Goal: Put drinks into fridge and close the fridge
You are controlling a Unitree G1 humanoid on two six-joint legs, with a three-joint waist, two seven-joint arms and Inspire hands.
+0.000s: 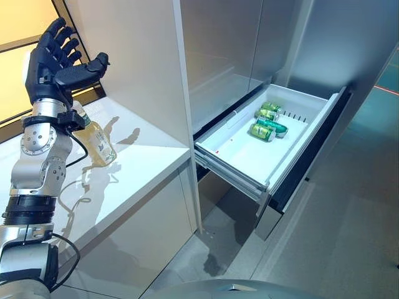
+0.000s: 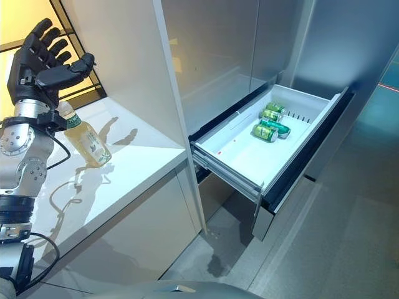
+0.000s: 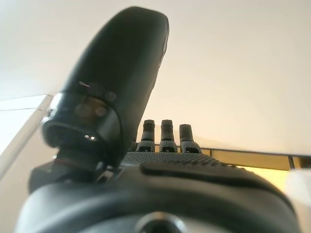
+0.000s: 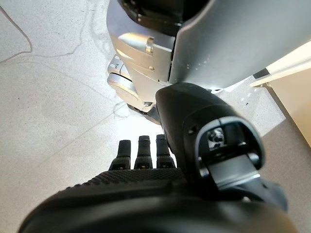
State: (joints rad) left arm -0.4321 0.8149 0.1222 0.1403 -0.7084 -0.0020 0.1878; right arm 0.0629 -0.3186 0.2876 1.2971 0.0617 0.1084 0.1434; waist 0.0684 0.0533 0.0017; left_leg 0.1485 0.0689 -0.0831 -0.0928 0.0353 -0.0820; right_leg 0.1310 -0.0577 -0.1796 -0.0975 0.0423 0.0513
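The bottle [image 1: 98, 142] stands upright on the white counter [image 1: 149, 156] at the left of the frame, partly behind the left forearm. The left hand [image 1: 53, 59] is raised above it, fingers spread and empty. Risk: a descending wrist may knock the upright bottle over toward the counter edge. Four cans [image 1: 269, 121] lie at the far end of the open fridge drawer [image 1: 249, 156], centre right; its near half is free. The cabinet panel [image 1: 143, 68] stands between counter and drawer and restricts the transfer path. The right hand [image 4: 146, 155] hangs over the floor, fingers straight.
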